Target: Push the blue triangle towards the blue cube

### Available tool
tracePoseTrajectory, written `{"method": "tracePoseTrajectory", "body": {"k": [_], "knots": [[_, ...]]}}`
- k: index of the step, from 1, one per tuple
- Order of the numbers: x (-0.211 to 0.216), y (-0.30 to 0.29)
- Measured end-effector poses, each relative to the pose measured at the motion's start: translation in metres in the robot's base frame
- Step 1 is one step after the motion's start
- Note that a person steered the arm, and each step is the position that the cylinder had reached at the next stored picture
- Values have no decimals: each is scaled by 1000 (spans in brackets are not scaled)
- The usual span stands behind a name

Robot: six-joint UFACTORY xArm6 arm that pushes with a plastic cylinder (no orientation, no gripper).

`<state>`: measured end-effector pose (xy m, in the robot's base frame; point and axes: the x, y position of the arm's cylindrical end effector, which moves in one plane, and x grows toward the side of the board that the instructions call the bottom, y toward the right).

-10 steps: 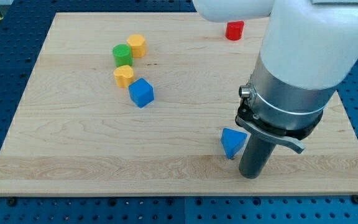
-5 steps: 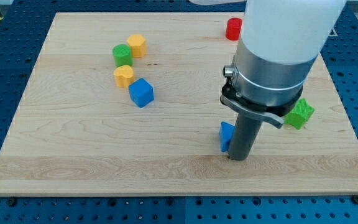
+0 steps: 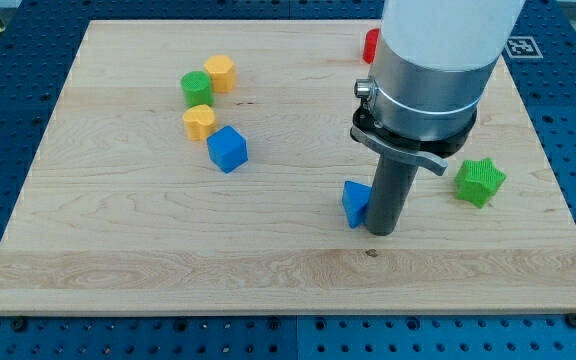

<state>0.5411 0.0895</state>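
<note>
two blue, two yellow, two green

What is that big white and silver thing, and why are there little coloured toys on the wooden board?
That big thing is a robot arm, seen by one camera looking down at a wooden board. It has no hand. It ends in a dark rod, and my tip slides along the board to push blocks. Nothing is held, only pushed.

My tip sits right against the small blue triangle block, on its right in the view. The blue cube waits further to the view's left. Near it are two yellow blocks and a round green block. A green star-shaped block lies at the view's right, and a red block peeks out behind the arm.
</note>
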Motion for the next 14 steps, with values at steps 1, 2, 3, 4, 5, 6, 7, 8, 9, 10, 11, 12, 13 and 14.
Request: {"method": "tracePoseTrajectory", "body": {"k": [1,2,3,4,5,6,7,8,9,10,11,12,13,14], "knots": [[-3,-3],[-3,-7],[-3,-10],[-6,-10],[-14,-10],[-14,-10],[-15,-10],[-22,-10],[-25,-10],[-27,-14],[-27,-18],[-27,-19],[-27,-22],[-27,-27]]}}
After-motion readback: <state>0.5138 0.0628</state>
